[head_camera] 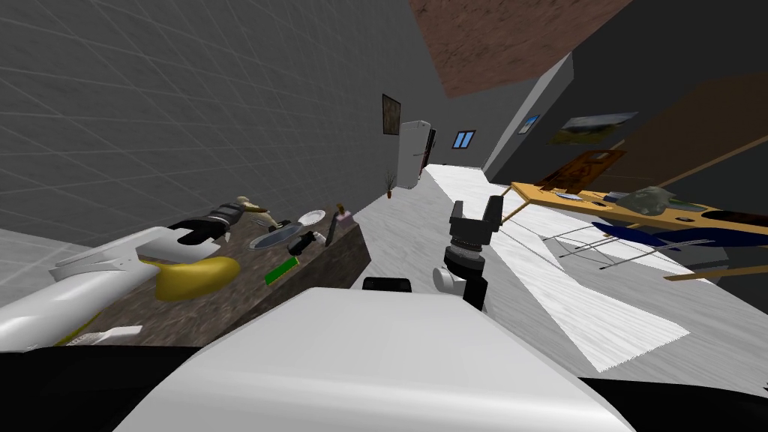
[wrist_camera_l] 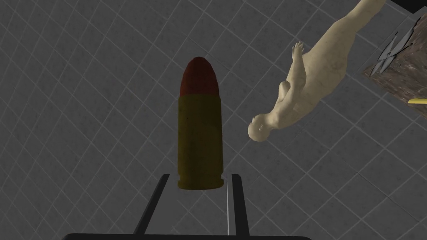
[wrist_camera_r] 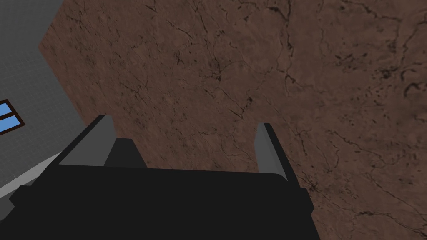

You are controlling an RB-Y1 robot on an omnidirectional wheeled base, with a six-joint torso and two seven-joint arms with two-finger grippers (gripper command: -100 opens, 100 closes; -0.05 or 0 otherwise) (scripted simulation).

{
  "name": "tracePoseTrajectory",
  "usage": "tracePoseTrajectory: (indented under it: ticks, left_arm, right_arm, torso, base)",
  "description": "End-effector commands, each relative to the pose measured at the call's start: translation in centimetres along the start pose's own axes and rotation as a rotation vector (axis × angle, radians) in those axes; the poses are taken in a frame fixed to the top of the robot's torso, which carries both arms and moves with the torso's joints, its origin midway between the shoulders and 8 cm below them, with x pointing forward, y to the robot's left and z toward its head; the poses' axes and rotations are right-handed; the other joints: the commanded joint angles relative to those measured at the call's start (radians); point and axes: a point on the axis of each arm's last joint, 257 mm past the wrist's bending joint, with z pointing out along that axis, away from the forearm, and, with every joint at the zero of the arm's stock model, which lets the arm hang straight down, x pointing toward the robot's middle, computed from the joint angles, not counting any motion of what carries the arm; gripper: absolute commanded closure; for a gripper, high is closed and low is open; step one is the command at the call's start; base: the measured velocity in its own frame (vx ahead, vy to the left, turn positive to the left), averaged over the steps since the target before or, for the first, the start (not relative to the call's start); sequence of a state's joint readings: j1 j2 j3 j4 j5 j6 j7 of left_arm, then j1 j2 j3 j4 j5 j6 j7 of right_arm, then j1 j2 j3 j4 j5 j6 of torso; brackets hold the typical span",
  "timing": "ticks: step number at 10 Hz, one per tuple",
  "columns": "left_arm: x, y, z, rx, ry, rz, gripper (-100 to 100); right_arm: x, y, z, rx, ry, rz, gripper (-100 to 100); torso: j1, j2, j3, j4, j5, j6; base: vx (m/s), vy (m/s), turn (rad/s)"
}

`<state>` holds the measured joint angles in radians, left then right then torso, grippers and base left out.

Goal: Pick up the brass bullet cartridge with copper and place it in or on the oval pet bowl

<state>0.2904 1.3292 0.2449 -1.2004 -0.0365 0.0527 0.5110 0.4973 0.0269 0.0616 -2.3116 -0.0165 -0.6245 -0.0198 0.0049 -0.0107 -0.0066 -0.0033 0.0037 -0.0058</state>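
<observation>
The left gripper (wrist_camera_l: 200, 178) is clamped on the rimmed base of the bullet cartridge (wrist_camera_l: 200, 125), which juts straight out from between its fingers. The cartridge has a dull olive-brass case capped by a rounded, dark red-copper nose. Just beyond it a pale beige human figurine (wrist_camera_l: 306, 83) shows against the grey tiled wall (wrist_camera_l: 83, 104), while the right gripper (head_camera: 474, 214) is raised with its fingers apart.

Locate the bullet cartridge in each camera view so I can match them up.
Left wrist view: the cartridge stands mid-picture between the left gripper's fingers, red tip away from the hand.
Head view: too small to pick out; look at the left gripper above the counter, beside the tan figurine.
Right wrist view: the open right gripper aims elsewhere.
Shared landmark: the figurine.
</observation>
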Motion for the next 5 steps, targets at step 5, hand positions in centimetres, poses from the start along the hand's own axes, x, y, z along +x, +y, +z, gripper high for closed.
tracePoseTrajectory:
  ticks: [5]
  left_arm:
    - [0.2, 10.2, -1.7, -0.229, -0.035, -0.054, 100]
  right_arm:
    - [0.0, 0.0, 0.0, 0.000, 0.000, 0.000, 0]
  torso:
    - [0.001, -0.001, -0.001, -0.001, 0.001, -0.001]
  base:
    - [0.066, 0.003, -0.029]
